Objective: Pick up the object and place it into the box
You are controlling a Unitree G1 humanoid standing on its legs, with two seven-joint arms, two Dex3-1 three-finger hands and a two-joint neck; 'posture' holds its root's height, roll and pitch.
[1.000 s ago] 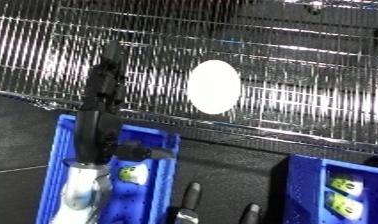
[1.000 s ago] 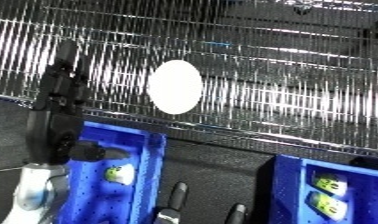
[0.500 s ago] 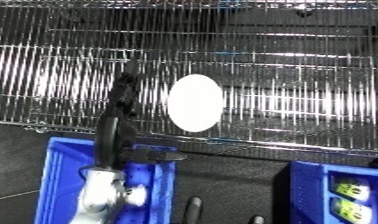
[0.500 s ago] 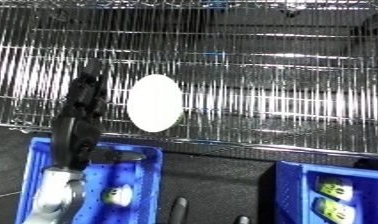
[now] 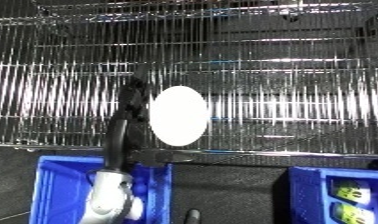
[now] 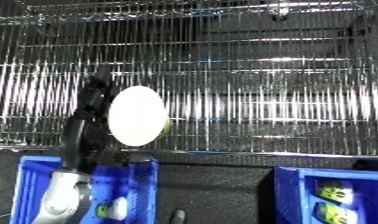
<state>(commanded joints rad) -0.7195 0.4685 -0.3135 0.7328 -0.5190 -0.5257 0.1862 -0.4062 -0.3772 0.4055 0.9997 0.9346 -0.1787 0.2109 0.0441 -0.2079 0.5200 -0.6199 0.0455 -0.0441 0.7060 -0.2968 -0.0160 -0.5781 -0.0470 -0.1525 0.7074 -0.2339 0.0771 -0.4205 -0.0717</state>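
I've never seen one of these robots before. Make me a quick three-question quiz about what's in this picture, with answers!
1. True or false: the white oval object lies on the wire shelf.
2. Which hand reaches up beside the object? A) left B) right
3. Fill in: the bins below the shelf are coloured ____.

Key:
1. True.
2. A. The left hand stretches up along the object's left side; whether it touches it cannot be told.
3. Blue: the left bin sits under the forearm, the right bin holds small yellow-green items.
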